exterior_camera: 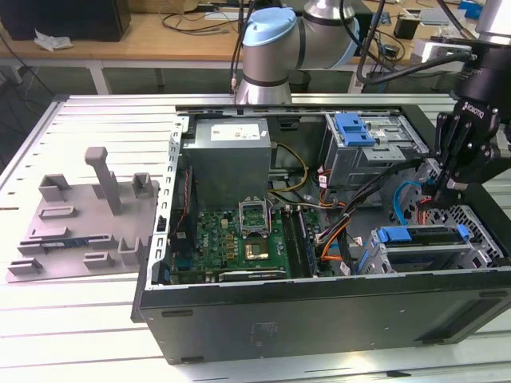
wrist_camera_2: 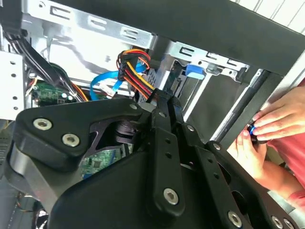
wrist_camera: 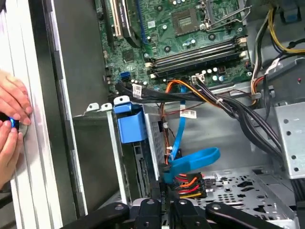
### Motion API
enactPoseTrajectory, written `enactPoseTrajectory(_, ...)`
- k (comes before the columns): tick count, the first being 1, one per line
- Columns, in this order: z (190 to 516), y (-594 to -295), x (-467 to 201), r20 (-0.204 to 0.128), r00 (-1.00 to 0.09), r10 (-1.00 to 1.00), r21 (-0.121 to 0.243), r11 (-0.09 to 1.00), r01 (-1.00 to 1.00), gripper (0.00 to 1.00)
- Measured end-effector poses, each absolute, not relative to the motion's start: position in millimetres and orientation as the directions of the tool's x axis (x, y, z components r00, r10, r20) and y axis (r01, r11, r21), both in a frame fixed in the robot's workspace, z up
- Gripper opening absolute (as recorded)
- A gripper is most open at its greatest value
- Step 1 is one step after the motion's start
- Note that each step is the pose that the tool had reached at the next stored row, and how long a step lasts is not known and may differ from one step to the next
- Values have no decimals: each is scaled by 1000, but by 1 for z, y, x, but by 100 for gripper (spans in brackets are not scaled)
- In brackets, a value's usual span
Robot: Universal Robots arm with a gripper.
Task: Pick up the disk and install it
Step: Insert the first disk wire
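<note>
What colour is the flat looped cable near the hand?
Blue; the cable shows best in the first wrist view.

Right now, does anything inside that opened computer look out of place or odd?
Two things. A looped blue cable and a red-yellow-black power plug hang loose right by the end effector inside the case. And a person's hands sit beyond the edge of the case, away from the arm.
</note>
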State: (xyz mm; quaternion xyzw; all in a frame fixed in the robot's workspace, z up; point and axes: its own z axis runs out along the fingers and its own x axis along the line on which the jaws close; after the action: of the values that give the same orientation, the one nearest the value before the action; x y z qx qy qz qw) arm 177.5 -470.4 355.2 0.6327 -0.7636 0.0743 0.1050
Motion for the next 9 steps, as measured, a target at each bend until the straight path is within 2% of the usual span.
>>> enactPoseTrajectory(9, 355, -474, 174, 232, -118, -966, 23, 126, -992, 17)
